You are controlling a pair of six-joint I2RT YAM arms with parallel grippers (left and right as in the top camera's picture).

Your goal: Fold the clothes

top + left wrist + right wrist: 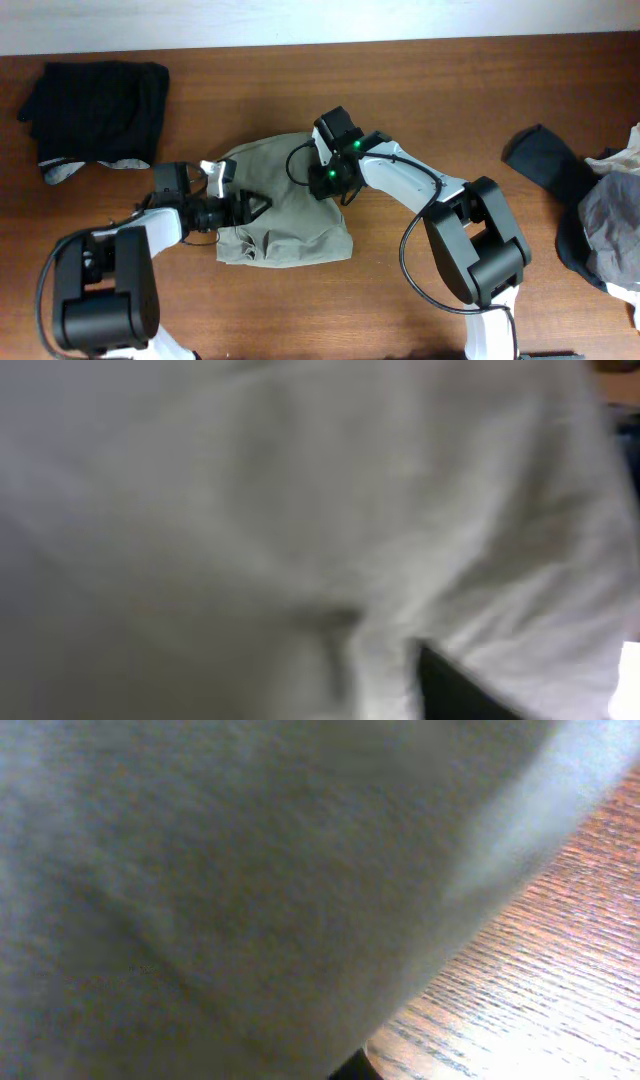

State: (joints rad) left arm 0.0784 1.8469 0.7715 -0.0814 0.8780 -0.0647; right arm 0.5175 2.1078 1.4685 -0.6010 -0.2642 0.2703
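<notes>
The khaki shorts lie bunched in the middle of the desk, between the two arms. The left fingers rest on the shorts' left edge, over the cloth. Whether they pinch it cannot be told, nor how wide they stand. From the left wrist, blurred pale fabric fills the view, with one dark finger at the lower right. The right fingers show only as a dark sliver below cloth that crowds the right wrist view. They are closed tight, at the shorts' upper right edge, and it is unclear whether any fabric is caught between them.

The shorts are pale olive and creased, rounded at the top and squarer along the bottom.

The left arm reaches in low from the left with its wrist level. The right arm bends in from the right, its wrist over the cloth. A folded black garment lies at the far left. A dark garment and grey-white cloth are heaped at the right edge.
</notes>
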